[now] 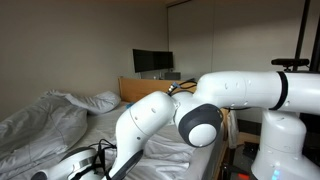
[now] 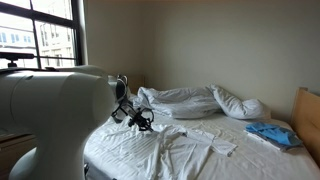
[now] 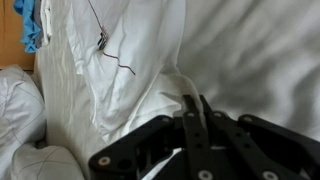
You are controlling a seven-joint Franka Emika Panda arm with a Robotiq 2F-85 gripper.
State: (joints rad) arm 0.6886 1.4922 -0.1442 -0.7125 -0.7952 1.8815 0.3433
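A white garment [image 2: 190,140] lies spread flat on the white bed sheet [image 2: 250,155]; in the wrist view it is a pale crumpled cloth [image 3: 140,60]. My gripper [image 3: 190,98] comes in from the bottom of the wrist view, and its two black fingertips are pressed together on a raised fold of this white cloth. In an exterior view the gripper [image 2: 140,121] sits low over the near end of the bed, right beside the garment's edge. A thin dark bent line is part of the design on the cloth farther up.
A blue cloth [image 2: 270,133] lies near the wooden headboard [image 2: 306,115]. A bunched white duvet and pillows [image 2: 195,100] fill the far side of the bed. A dark monitor [image 1: 152,62] stands behind the headboard. A window [image 2: 40,35] is beside the robot's base.
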